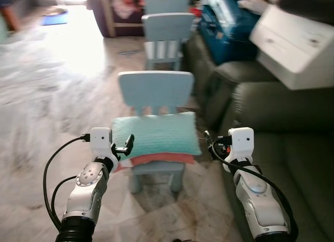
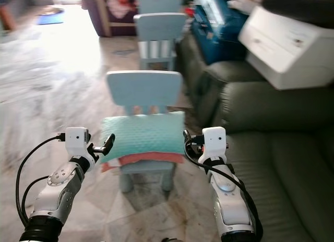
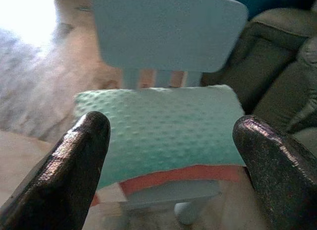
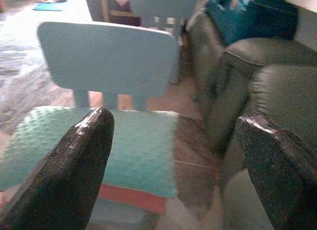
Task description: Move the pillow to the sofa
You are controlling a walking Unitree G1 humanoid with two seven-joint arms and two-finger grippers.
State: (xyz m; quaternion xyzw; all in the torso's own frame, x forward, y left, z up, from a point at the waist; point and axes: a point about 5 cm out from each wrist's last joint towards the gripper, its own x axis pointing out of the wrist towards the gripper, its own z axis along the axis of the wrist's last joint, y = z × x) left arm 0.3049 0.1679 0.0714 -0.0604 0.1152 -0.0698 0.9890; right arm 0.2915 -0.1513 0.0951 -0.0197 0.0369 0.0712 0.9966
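A mint-green dotted pillow (image 1: 155,135) with a coral-red underside lies on the seat of a small light-blue chair (image 1: 155,88) straight ahead. My left gripper (image 1: 127,145) is raised at the pillow's left end, fingers open, not touching it. My right gripper (image 1: 209,140) hovers open just off the pillow's right end. In the left wrist view the pillow (image 3: 163,128) sits between the two black fingers (image 3: 69,165). The right wrist view has the pillow (image 4: 133,148) and chair back (image 4: 109,56) ahead. The dark grey-green sofa (image 1: 292,148) stands right of the chair.
Two more light-blue chairs (image 1: 167,33) stand in a row behind the first. A white drawer unit (image 1: 295,41) and a blue case (image 1: 224,28) rest on the sofa's far end. Open marble floor (image 1: 47,101) spreads to the left.
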